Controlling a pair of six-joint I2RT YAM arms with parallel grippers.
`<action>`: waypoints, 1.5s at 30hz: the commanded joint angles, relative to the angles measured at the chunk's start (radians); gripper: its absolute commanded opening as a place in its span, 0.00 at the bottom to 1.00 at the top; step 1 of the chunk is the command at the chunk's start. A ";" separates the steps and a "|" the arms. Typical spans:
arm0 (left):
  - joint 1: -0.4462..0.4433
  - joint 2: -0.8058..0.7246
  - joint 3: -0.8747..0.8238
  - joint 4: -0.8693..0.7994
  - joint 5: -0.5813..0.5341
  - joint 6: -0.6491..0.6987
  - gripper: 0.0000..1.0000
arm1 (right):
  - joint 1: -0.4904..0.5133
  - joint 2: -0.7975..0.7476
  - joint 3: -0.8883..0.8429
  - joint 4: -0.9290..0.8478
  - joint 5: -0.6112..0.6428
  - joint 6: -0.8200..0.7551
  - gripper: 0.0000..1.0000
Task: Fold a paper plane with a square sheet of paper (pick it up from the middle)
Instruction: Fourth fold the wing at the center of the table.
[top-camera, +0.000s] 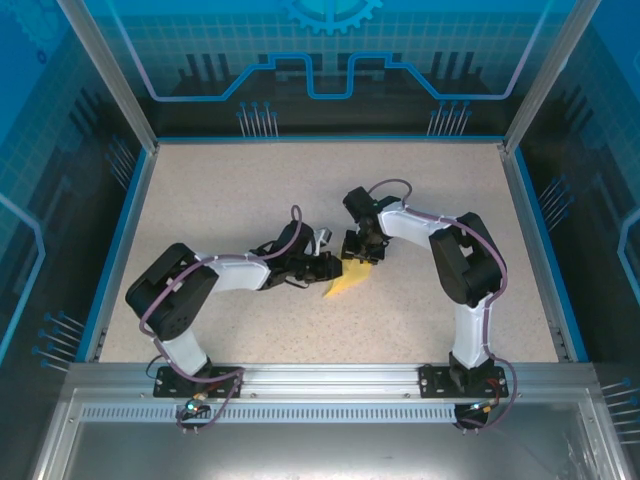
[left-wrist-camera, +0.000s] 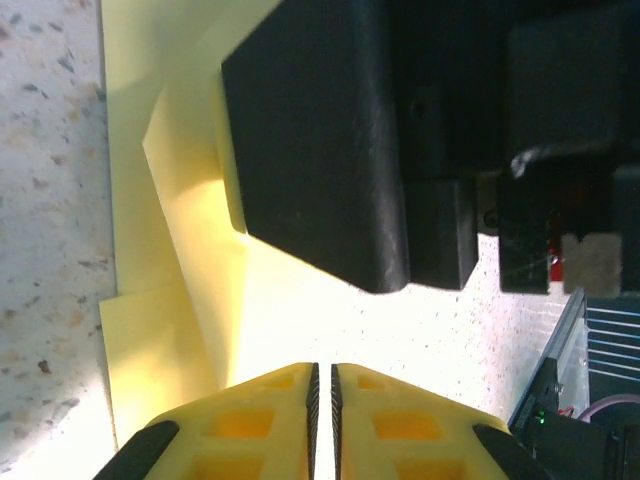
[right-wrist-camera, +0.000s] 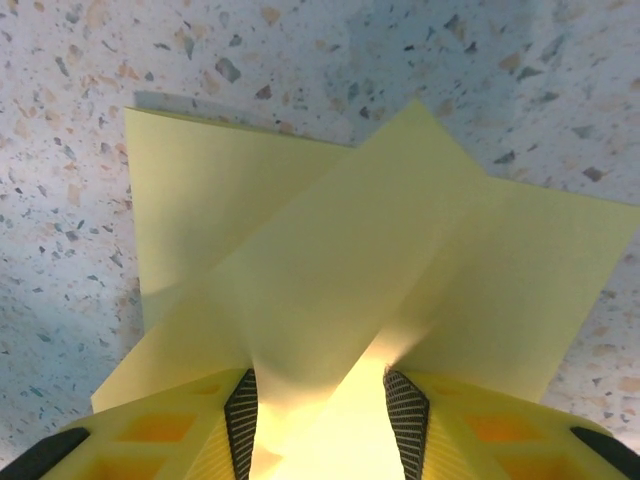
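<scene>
The pale-yellow sheet of paper (top-camera: 347, 283) lies partly folded at the table's middle, its flaps crossing over each other (right-wrist-camera: 350, 250). My right gripper (top-camera: 362, 255) stands over its far end. Its jaws (right-wrist-camera: 325, 385) are open, and a raised fold of the paper runs up between the two pads. My left gripper (top-camera: 328, 268) comes in from the left, low over the sheet (left-wrist-camera: 180, 250). The left gripper's yellow fingers (left-wrist-camera: 323, 365) stand only a narrow slit apart, with nothing between them. The right arm's black gripper body (left-wrist-camera: 310, 140) hangs close in front of the left fingers.
The speckled tabletop (top-camera: 230, 200) is ringed by a blue rim (top-camera: 120, 230) and clear walls. The two arms' elbows (top-camera: 175, 285) (top-camera: 465, 260) rest wide to either side. An aluminium rail (top-camera: 320, 385) carries both bases at the near edge.
</scene>
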 joint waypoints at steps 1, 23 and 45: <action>-0.001 0.007 -0.017 -0.026 -0.013 -0.011 0.13 | 0.001 0.055 -0.032 -0.052 0.034 0.021 0.43; 0.001 0.069 0.010 -0.085 -0.089 0.006 0.10 | -0.005 0.044 -0.055 -0.054 0.054 0.035 0.38; 0.001 0.079 0.014 -0.098 -0.103 0.011 0.09 | -0.006 0.047 -0.055 -0.050 0.045 0.031 0.38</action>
